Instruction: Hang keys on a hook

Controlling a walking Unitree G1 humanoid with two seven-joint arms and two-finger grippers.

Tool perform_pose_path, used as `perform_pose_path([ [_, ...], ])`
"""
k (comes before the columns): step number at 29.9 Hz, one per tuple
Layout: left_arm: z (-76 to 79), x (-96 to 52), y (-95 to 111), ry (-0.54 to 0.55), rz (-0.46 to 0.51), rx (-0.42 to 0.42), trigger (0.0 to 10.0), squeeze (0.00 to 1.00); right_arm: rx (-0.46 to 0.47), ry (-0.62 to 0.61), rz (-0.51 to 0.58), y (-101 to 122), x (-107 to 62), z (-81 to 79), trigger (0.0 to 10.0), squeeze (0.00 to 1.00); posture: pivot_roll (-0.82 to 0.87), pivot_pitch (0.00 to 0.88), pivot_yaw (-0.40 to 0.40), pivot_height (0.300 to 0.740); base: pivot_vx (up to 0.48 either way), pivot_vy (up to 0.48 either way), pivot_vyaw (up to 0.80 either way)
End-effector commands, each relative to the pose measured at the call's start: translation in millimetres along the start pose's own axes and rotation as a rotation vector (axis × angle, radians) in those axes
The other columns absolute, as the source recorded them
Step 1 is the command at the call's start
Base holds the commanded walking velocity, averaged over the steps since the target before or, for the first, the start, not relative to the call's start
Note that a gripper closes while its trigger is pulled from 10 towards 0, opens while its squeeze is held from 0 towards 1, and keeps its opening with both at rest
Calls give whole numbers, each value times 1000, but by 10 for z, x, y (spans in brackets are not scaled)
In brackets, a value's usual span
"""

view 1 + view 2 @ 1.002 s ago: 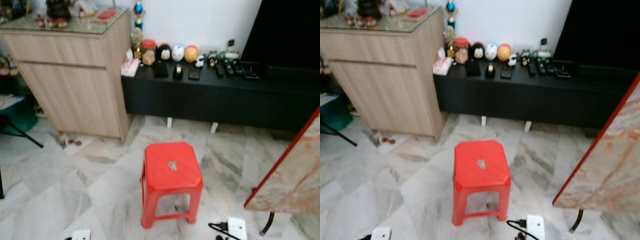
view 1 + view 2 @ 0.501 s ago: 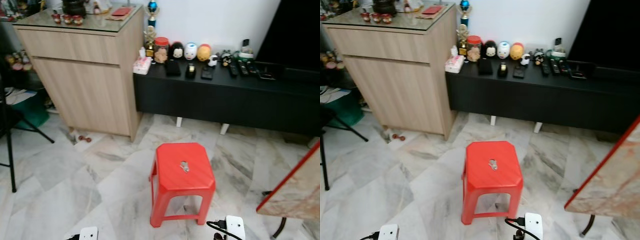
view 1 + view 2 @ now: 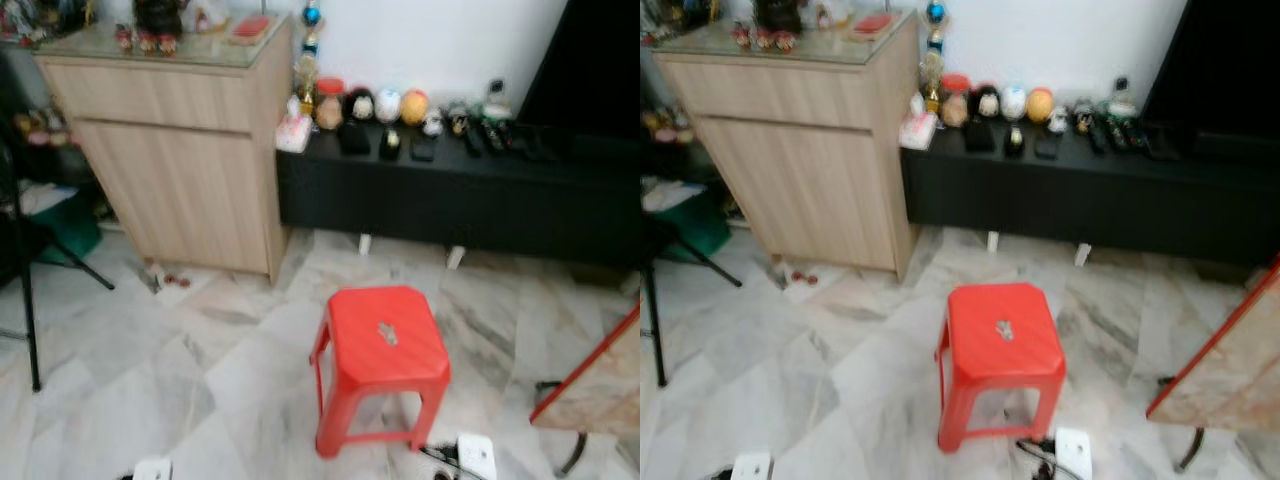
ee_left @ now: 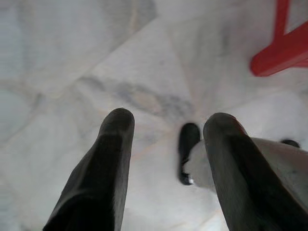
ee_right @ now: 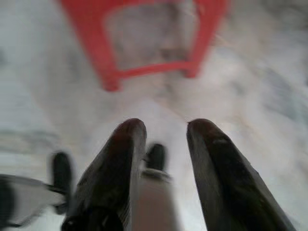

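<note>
A small bunch of keys (image 3: 386,333) lies on top of a red plastic stool (image 3: 383,371) standing on the marble floor ahead of me. In the left wrist view my left gripper (image 4: 166,120) hangs open over the floor, with a leg of the red stool (image 4: 284,45) nearby. The right wrist view shows my right gripper (image 5: 166,127) open too, pointing down at the floor in front of the red stool (image 5: 144,36). Nothing is between either pair of fingers. I cannot make out a hook.
A wooden cabinet (image 3: 185,160) stands at the back left, a low black TV bench (image 3: 450,195) with toys and remotes runs along the wall. A marble-topped table edge (image 3: 595,385) juts in at right. White parts of my grippers show above the floor; a black stand (image 3: 25,290) is at left.
The whole view has shifted and blurred as the camera moves; the stool and furniture sit a little further right in the picture. The keys stay on the stool.
</note>
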State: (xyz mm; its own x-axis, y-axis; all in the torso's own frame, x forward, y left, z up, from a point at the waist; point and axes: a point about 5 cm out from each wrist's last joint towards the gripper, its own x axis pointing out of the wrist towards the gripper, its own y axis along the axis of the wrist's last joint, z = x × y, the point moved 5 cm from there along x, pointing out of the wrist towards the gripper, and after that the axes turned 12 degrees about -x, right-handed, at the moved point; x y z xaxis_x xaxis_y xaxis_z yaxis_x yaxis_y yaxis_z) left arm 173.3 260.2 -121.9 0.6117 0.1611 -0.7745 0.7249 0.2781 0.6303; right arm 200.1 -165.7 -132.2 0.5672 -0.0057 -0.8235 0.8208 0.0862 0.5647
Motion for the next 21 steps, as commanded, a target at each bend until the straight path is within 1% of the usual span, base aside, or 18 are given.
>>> perform_pose_path([
  [1,103,3,-79,-16,-20,-4,10000,0,-5,-25,-17,-61,-15,111,10000,0,164,4,-27,740,0,0,0],
  [2,194,11,-108,-27,-25,-6,10000,0,-6,-24,-18,-64,-15,111,10000,0,165,5,-28,740,0,0,0],
  [3,221,13,-116,-30,-27,-6,10000,0,-6,-24,-18,-64,-15,111,10000,0,165,5,-28,740,0,0,0],
  [4,303,21,-139,-36,-34,-3,10000,0,-6,-25,-19,-65,-15,112,10000,0,166,5,-28,740,0,0,0],
  [6,350,26,-149,-40,-36,-2,10000,0,-6,-25,-19,-66,-16,112,10000,0,166,5,-28,740,0,0,0],
  [8,497,42,-155,-55,-39,3,10000,0,2,-32,-19,-68,-17,124,10000,0,166,5,-28,740,0,0,0],
  [9,530,47,-151,-59,-39,5,10000,0,3,-33,-19,-69,-17,127,10000,0,165,5,-28,740,0,0,0],
  [16,657,76,-73,-76,-24,14,10000,0,4,-31,-18,-70,-18,132,10000,0,165,5,-28,740,0,0,0],
  [18,716,84,-60,-79,-23,16,10000,0,-4,-26,-18,-70,-18,127,10000,0,165,5,-28,740,0,0,0],
  [20,738,86,-56,-80,-23,17,10000,0,-15,-23,-16,-65,-17,124,10000,0,165,5,-28,740,0,0,0],
  [21,687,81,-66,-75,-24,17,10000,0,-22,-21,-12,-57,-16,120,10000,0,165,5,-28,740,0,0,0],
])
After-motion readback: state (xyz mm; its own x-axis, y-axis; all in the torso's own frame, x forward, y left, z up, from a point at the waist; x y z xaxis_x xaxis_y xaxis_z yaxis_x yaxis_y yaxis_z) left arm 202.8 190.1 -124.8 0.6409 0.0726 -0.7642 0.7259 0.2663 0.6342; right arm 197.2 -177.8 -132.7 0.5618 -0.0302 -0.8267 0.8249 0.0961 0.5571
